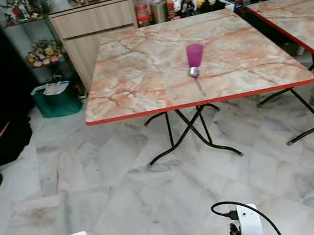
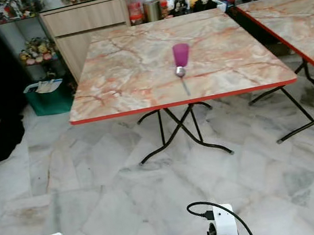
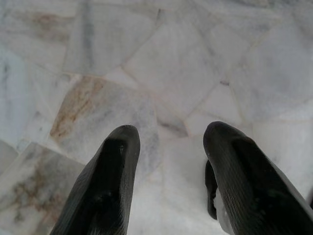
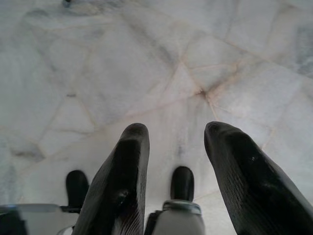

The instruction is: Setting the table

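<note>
— Marble-patterned, orange and cream with a red edge: that worktop [image 1: 139, 67] is our landmark. We stand well back from its near edge, both arms hanging low over the pale stone floor [image 1: 127, 202].

— And what is laid on it?

— A purple cup [image 1: 195, 54] towards its near right part, a spoon [image 1: 196, 76] touching or just before the cup, handle pointing at the near edge. We judge the setting barely begun.

— Our pincers?

— The left pincer [image 3: 166, 161] has its fingers apart, holding nothing; the right pincer [image 4: 176, 161] likewise.

— So the next move?

— Probably walking up to the worktop, or fetching more pieces. Its black folding legs [image 1: 188, 131] splay out underneath, so we should mind our feet. A second worktop [image 1: 300, 17] stands just right of it, a green bin [image 1: 56, 99] to its left, a cabinet [image 1: 92, 21] and jars [image 1: 150, 2] beyond its far edge.
</note>
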You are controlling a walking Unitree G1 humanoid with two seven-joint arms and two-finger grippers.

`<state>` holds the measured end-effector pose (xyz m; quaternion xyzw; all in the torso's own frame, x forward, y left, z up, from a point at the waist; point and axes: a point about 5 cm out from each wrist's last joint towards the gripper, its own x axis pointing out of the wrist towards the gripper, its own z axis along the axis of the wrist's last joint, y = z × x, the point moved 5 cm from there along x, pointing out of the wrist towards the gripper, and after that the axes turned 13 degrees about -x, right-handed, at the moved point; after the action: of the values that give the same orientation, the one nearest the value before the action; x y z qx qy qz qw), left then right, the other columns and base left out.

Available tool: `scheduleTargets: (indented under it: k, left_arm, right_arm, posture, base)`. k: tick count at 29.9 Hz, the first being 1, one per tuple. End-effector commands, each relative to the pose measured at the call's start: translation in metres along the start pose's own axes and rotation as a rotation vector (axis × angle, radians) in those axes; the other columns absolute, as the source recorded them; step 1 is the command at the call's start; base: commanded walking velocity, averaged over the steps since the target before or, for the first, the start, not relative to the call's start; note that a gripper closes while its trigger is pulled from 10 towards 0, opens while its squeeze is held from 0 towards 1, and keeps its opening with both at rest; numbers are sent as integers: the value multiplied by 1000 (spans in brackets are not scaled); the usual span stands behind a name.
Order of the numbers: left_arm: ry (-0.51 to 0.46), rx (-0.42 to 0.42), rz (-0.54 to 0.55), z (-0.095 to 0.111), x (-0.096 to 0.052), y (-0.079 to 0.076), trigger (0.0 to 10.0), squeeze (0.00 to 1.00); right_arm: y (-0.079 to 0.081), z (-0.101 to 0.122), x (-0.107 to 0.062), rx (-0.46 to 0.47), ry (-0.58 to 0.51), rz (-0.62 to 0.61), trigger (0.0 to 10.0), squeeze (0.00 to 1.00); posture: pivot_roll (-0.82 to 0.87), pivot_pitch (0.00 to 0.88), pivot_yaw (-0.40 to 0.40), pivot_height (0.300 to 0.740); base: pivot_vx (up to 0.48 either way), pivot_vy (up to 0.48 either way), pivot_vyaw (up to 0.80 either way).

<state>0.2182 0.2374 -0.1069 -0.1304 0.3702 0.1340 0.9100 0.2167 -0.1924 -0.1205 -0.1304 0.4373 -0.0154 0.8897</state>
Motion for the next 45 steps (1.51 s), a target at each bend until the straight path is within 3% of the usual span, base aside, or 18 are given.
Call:
scheduleTargets:
  k: [1,19,45]
  left_arm:
    - [2,-10,5,0,0,1,10000,0]
    - [-3,5,-1,1,0,-1,10000,0]
    - [6,10,-5,-2,0,-2,10000,0]
  right_arm:
    - [0,1,0,-1,-4,0,10000,0]
    - [2,6,1,9,-16,10,10000,0]
    - [6,10,1,-8,-39,47,10000,0]
  posture:
    - [123,0,91,740]
    - [123,0,92,740]
    - [116,0,83,740]
  base:
    - [0,285,0]
    - [0,32,0]
    - [336,0,0]
